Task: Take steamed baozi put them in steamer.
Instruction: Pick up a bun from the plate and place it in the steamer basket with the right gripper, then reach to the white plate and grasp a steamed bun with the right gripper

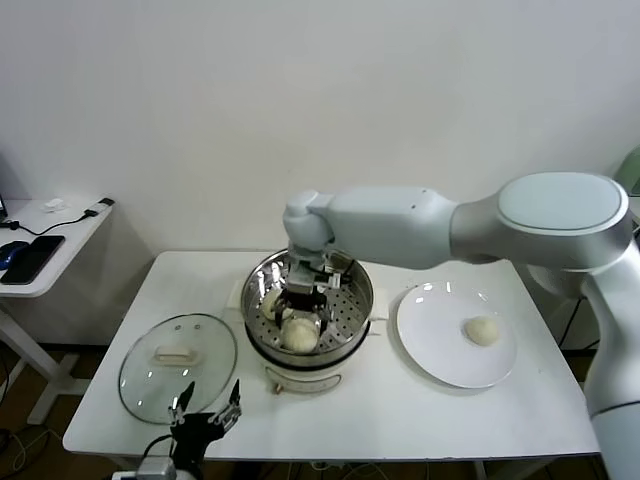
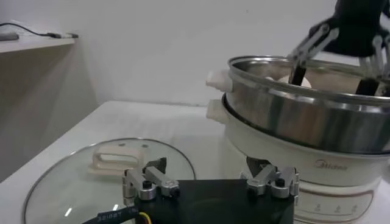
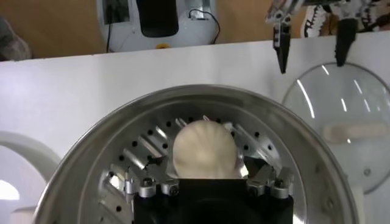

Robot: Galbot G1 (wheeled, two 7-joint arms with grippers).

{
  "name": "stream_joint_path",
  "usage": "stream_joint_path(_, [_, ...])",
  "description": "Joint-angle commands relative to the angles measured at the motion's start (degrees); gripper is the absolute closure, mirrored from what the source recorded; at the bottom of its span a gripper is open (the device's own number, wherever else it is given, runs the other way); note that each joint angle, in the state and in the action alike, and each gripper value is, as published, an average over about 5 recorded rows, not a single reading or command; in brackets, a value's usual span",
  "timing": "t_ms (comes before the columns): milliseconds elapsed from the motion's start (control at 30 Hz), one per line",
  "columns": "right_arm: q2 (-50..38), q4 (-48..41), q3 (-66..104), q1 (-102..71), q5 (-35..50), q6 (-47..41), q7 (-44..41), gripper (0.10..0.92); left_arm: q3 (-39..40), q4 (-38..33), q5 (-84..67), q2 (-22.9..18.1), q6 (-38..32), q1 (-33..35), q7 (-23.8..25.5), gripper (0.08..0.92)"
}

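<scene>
Two grippers in view: left gripper point(image 1: 205, 412) parked at table point(image 1: 400, 420) near edge, jaws wide open, holding nothing, just in front of glass lid point(image 1: 178, 352). Mid-table: steamer point(image 1: 352, 318), right gripper point(image 1: 303, 305) down inside it, fingers spread either side of baozi point(image 3: 204, 149), looks released, contact unclear. Second baozi point(image 1: 270, 301) on tray toward steamer's left wall, partly hidden. Toward right edge: plate point(image 1: 440, 350) with one baozi point(image 1: 484, 331).

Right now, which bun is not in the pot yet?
The baozi alone on the white plate. The others already sit inside the steamer.
</scene>
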Motion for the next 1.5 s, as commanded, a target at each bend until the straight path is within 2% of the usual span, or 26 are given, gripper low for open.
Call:
stream_joint_path(33, [-8.9,-0.8,-2.3,7.6,11.3,-1.7,-1.7,0.203,0.2,0.0,0.3,0.0,-0.2,-0.2,0.1,0.177])
stream_joint_path(167, [-19.8,-0.2,-8.0,11.4,18.5,-10.7,-0.4,0.202,0.0,0.2,0.3,0.1,-0.2,-0.6,0.1,0.177])
stream_joint_path(267, [-27.4,1.0,-11.2,13.5,20.7,-18.9,0.6,0.203,-0.4,0.4,0.1,0.3,-0.2,-0.9,0.1,0.177])
stream_joint_path(467, [-39.5,1.9,-14.1,13.2,17.1,-28.5,0.7,0.202,-1.0,0.8,-0.2,0.5,-0.1,-1.5,0.2,0.177])
stream_joint_path(667, [-45.4,0.5,-12.1,5.2,8.8,-32.3,1.8,0.203,-1.6,1.0,-0.5,0.7,0.0,-1.6,0.2,0.177])
stream_joint_path(933, [-45.2,-4.3,0.1,-11.4,1.2,-34.7,3.5,0.202,-2.0,0.8,-0.7,0.5,0.2,-1.1,0.2,0.177])
stream_joint_path(1300, [-36.2,-15.4,12.2,-24.7,-4.9,-35.4,5.0,0.203,-2.3,0.4,-0.3,0.1,0.0,0.3,0.2,0.177])
stream_joint_path(1500, [-32.9,-18.0,13.9,-26.7,-6.0,-35.4,5.3,0.203,-2.5,0.2,-0.2,0.0,-0.2,1.0,0.2,0.177])
